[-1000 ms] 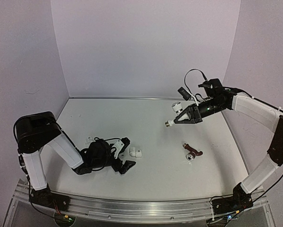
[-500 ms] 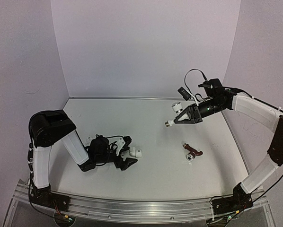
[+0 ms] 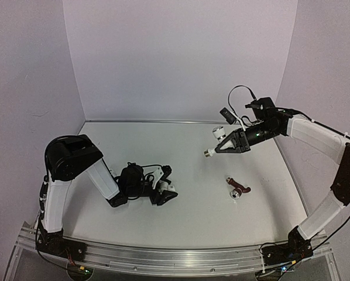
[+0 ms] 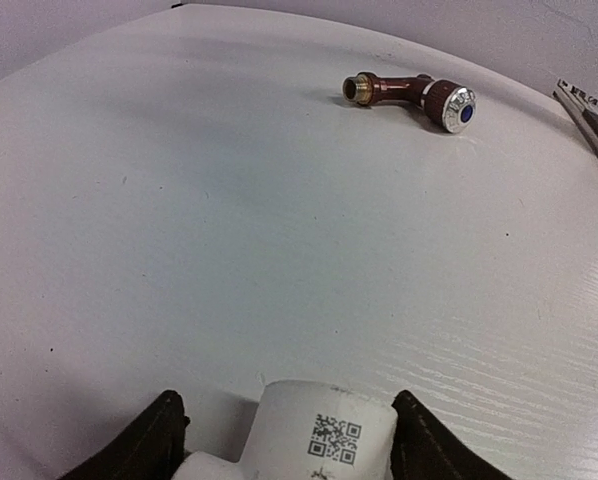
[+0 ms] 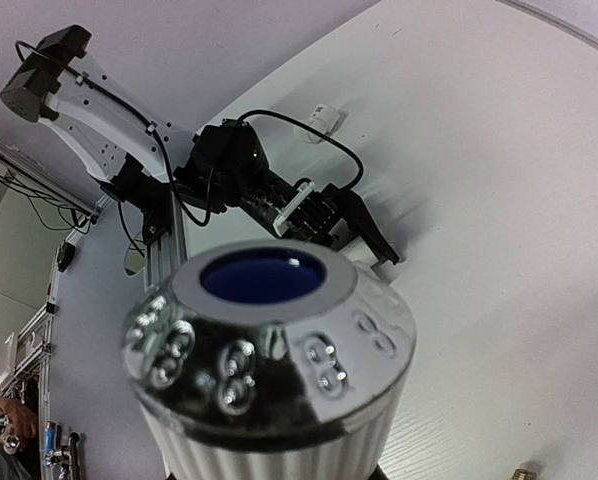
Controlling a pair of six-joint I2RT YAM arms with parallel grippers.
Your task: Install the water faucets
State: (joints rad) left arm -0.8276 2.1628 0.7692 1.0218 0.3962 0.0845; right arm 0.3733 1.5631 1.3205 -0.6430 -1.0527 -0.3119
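Observation:
My right gripper is shut on a white faucet and holds it above the table at the back right, brass end pointing left. Its silvery knob with a blue centre fills the right wrist view and hides the fingers. A second, dark red faucet lies on the table; it also shows in the left wrist view. My left gripper is low on the table, open, with one finger on each side of a white elbow fitting that bears a QR code.
A small white piece lies behind the left arm. The left arm's elbow is folded up over the left side. The aluminium rail runs along the near edge. Purple walls close in the back and both sides.
My left gripper has slid to the right along the table, and the elbow fitting now sits between its fingers. The left elbow has swung right. The right arm and its faucet have not moved.

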